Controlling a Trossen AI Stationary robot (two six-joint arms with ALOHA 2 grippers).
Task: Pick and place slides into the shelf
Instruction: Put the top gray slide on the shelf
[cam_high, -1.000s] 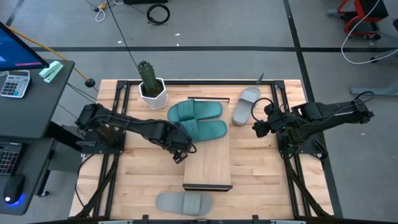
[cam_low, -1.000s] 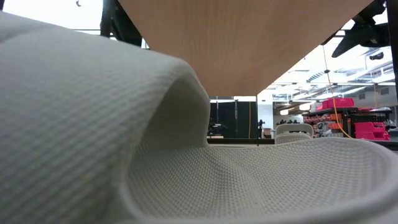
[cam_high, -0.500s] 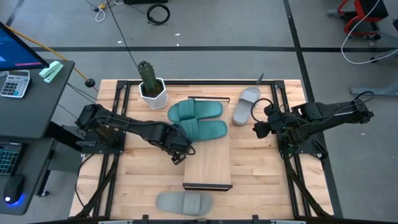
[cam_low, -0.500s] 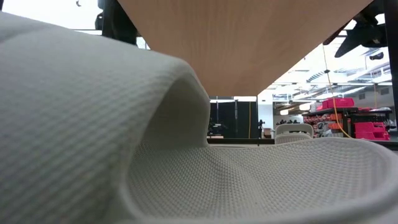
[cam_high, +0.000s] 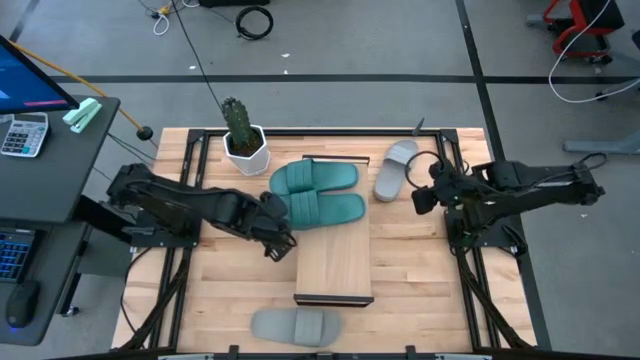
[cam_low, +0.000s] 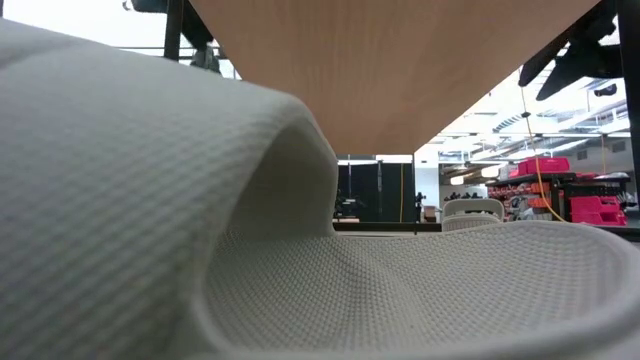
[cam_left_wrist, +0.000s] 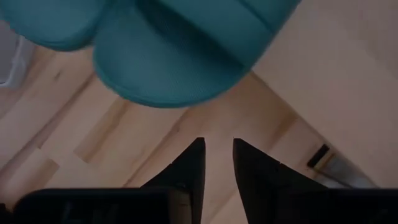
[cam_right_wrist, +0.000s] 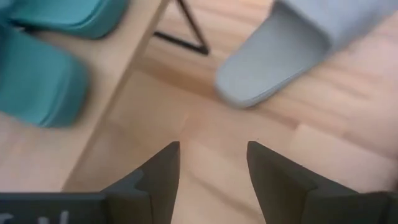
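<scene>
Two teal slides (cam_high: 313, 178) (cam_high: 327, 209) lie side by side on the far end of the shelf (cam_high: 335, 265), a light board with dark end frames. One grey slide (cam_high: 395, 168) lies on the table to the right of the shelf. The other grey slide (cam_high: 296, 325) lies near the table's near edge and fills the low view (cam_low: 300, 260). My left gripper (cam_high: 283, 243) hovers left of the shelf, narrowly open, just short of the nearer teal slide (cam_left_wrist: 174, 56). My right gripper (cam_high: 417, 200) is open over bare table (cam_right_wrist: 213, 152), just right of the grey slide's near end.
A potted cactus (cam_high: 241, 135) stands at the far edge, left of the shelf. The near half of the shelf board (cam_left_wrist: 348, 74) is bare. Dark frame rails (cam_high: 455, 240) run along both sides of the table. A desk with a keyboard (cam_high: 40, 150) stands off to the left.
My left gripper has drawn back from the nearer teal slide toward the table's left edge, its arm folding back. My right arm has shifted a little toward the far edge. The slides have not moved.
</scene>
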